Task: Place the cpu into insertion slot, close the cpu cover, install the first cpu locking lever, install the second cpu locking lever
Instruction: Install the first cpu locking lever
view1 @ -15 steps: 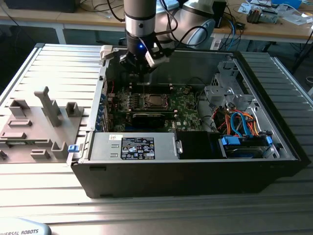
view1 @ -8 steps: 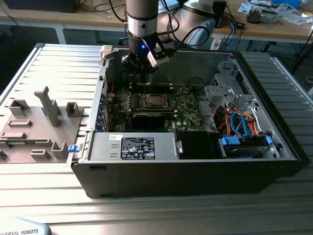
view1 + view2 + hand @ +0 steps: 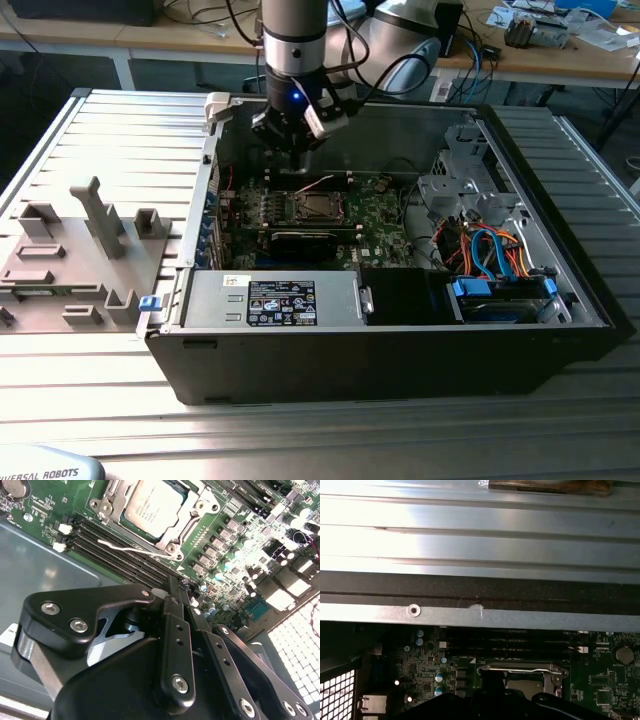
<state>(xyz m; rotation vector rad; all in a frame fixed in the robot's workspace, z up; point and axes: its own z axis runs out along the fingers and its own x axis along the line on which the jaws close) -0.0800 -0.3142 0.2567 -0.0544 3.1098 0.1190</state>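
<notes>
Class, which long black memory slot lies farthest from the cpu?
The memory slot along the green board's edge; the others lie between it and the cpu.

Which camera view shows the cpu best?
The second wrist view: the cpu lies in its socket, its silvery top seen from close. In the exterior view it is a small patch on the green board. In the first wrist view the arm partly hides it.

The arm reaches straight down, its hand [image 3: 296, 150] pointing downward with the fingers [image 3: 172, 597] pressed together, holding nothing.
</notes>
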